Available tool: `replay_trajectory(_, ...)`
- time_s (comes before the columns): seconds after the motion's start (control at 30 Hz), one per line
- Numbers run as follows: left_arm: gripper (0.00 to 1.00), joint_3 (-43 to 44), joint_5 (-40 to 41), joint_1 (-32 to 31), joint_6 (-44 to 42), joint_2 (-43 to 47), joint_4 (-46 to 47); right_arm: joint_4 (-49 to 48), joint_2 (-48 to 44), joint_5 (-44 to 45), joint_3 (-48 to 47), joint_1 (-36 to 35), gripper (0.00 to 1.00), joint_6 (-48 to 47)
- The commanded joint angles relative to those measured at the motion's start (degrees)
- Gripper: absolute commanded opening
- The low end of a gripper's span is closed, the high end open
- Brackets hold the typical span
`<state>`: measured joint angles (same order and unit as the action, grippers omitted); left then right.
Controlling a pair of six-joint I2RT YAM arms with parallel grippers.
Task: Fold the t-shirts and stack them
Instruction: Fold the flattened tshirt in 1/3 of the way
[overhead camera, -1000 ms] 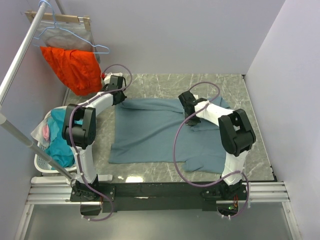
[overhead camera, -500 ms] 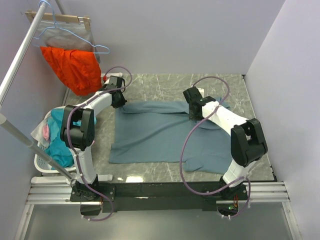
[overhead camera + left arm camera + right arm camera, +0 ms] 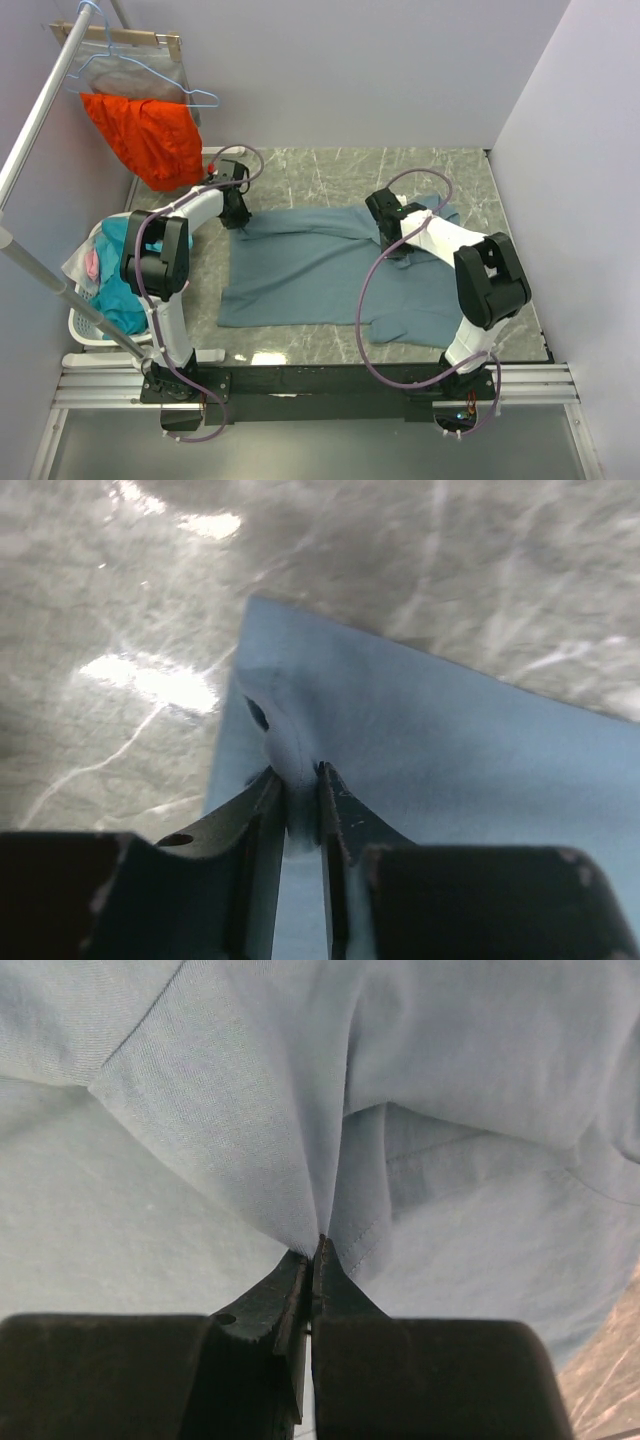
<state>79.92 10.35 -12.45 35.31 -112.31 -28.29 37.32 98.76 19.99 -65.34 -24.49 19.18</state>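
1. Soft slate-blue t-shirt (image 3: 300, 265) lies rumpled on glossy marble table (image 3: 330, 170).
2. Left gripper (image 3: 297, 780) pinches a raised corner ridge; right gripper (image 3: 312, 1250) has its fingers closed on a fold.
3. From above, arms hide both pinches.

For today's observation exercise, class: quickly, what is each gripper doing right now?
Left gripper: t-shirt fold between slightly parted jaws; grip cannot be told.
Right gripper: closed on the t-shirt.

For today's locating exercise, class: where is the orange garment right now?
In the top view, the orange garment hangs at the far left, beside the metal rail and farther back than the white laundry basket.
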Motion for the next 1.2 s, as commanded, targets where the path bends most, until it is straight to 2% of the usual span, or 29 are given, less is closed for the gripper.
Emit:
replay_trajectory(0.0,0.25,-0.9,2.3,1.9,-0.9,3.0,-1.2,0.1,1.8,1.3,0.8,0.2,0.0,-0.3)
replay_trajectory(0.03,0.21,-0.7,1.8,3.4,-1.1,3.1,-1.4,0.1,1.6,2.0,0.9,0.2,0.0,0.3)
replay_trajectory(0.2,0.19,1.2,-4.5,6.6,-1.3,3.9,-1.1,-0.9,-0.9,4.2,1.4,0.9,0.0,1.3)
replay_trajectory(0.37,0.24,0.9,-6.8,6.6,-2.3,3.2,-1.3,0.4,-0.9,3.6,-0.4,1.1,0.0,0.8)
replay_trajectory(0.4,0.25,0.3,-7.2,6.6,-2.3,3.2,-1.2,0.5,-0.7,3.3,-0.3,1.1,0.0,0.6)
replay_trajectory(0.5,0.39,-0.7,-8.0,6.3,-2.4,3.6,-1.4,0.4,0.2,2.6,0.5,1.0,0.0,0.4)
replay_trajectory(0.53,0.47,-0.7,-7.6,5.5,-2.4,3.8,-1.8,0.4,0.6,2.5,0.8,0.9,0.0,0.5)
replay_trajectory(0.57,0.58,-0.5,-7.6,5.1,-2.6,3.9,-2.4,0.5,0.6,2.3,1.2,1.0,0.09,0.6)
replay_trajectory(0.6,0.66,-0.2,-7.5,4.6,-2.8,4.0,-2.7,1.5,0.9,2.9,1.1,0.9,0.25,1.1)
replay_trajectory(0.63,0.71,0.1,-6.0,3.8,-2.7,4.0,-3.2,1.8,0.5,3.6,1.1,0.9,0.35,2.3)
replay_trajectory(0.67,0.71,0.3,-5.6,3.6,-2.5,4.4,-3.2,1.7,-0.1,4.0,1.7,0.8,0.49,2.6)
replay_trajectory(0.7,0.72,0.3,-5.7,3.4,-2.4,4.6,-2.8,1.5,-0.8,6.1,1.7,0.8,0.57,4.0)
replay_trajectory(0.73,0.71,0.2,-5.9,3.0,-2.2,5.0,-2.2,1.4,-2.3,6.9,1.7,1.0,0.6,4.7)
replay_trajectory(0.77,0.7,-0.1,-6.6,2.9,-2.0,5.8,-1.6,1.1,-3.3,7.3,1.4,1.3,0.63,5.1)
replay_trajectory(0.93,0.72,-2.1,-9.9,1.9,-1.9,10.3,5.2,-3.7,-6.4,6.7,-0.4,4.3,0.64,7.1)
replay_trajectory(1.0,0.72,-2.0,-11.3,1.8,-1.5,11.5,6.4,-5.5,-5.1,6.9,-2.4,6.5,0.64,7.1)
replay_trajectory(1.17,0.74,-2.6,-12.9,1.3,-1.7,12.7,9.7,-2.9,1.3,4.1,-10.7,9.2,0.64,5.0)
